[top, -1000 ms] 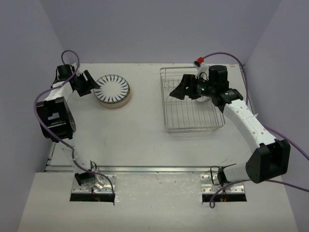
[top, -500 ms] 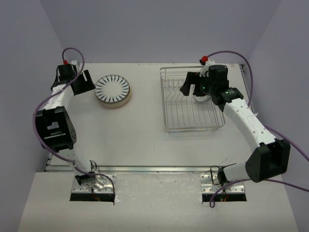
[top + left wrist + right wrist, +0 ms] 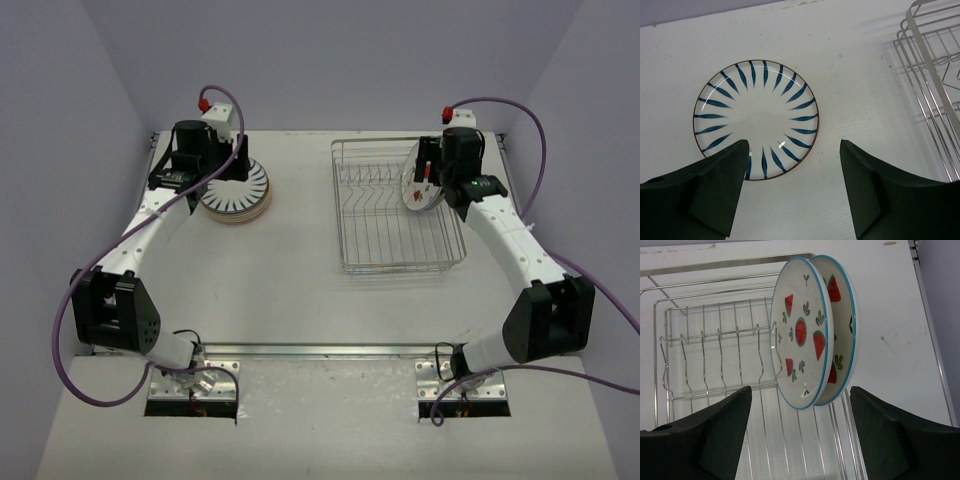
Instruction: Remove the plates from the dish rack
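Right gripper (image 3: 800,405) is spread wide, lined up on two watermelon plates (image 3: 800,335) standing in the dish rack (image 3: 730,262), upper right of frame. They're packed close together, so closing could pinch both or tip one over.

Left arm (image 3: 150,225) and right arm (image 3: 510,245), white and black
Both have white links, black joint housings and metal base plates (image 3: 195,385); a purple cable (image 3: 60,330) loops along each, with a red cap (image 3: 205,102) at the wrist. The fingers (image 3: 715,190) are broad, dark, matte wedges.
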Available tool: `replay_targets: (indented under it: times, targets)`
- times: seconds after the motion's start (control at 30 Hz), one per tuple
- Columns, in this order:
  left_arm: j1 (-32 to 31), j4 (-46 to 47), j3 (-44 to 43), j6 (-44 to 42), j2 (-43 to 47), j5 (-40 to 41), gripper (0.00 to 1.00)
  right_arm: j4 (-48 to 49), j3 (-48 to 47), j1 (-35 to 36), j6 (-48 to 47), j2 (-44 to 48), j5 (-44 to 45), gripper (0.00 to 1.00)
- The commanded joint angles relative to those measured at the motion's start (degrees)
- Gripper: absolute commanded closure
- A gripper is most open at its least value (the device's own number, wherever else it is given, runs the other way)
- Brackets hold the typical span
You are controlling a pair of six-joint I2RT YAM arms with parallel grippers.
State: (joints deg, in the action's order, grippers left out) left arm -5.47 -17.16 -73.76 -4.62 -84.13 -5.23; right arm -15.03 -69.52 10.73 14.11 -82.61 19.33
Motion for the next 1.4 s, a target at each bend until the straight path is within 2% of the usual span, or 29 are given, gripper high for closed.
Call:
replay_targets:
  times: [0.0, 0.43, 0.77, 1.07, 1.17, 1.23, 1.37]
  targets:
    - [-3.13, -0.06, -0.60, -1.92, 2.52, 3.95, 0.28, 3.40, -3.23, -1.95, -0.05, -2.46, 1.04, 0.21]
    - [-5.25, -0.94, -0.69, -1.88, 2.83, 4.61, 0.26, 4.48, -6.59, -3.78, 0.48, -10.64, -3.51, 0.24]
    - [-5.25, -0.77, -0.27, -1.44, 2.58, 4.36, 0.25, 5.27, -7.11, -3.85, 0.31, -13.39, -3.45, 0.24]
    - [-5.25, -0.85, -0.34, -1.16, 2.30, 3.56, 0.25, 5.62, -7.75, -4.71, 3.41, -16.70, -10.31, 0.26]
    - [-5.25, -0.86, -0.34, -1.27, 2.30, 3.56, 0.25, 7.09, -6.51, -4.73, 4.15, -16.20, -12.47, 0.29]
    - [-5.25, -0.86, -0.27, -1.21, 2.21, 3.44, 0.25, 7.88, -5.92, -4.75, 4.32, -15.70, -12.68, 0.34]
    - [-5.25, -0.77, -0.25, -1.00, 1.95, 3.20, 0.25, 8.98, -4.90, -4.75, 3.90, -13.96, -12.47, 0.56]
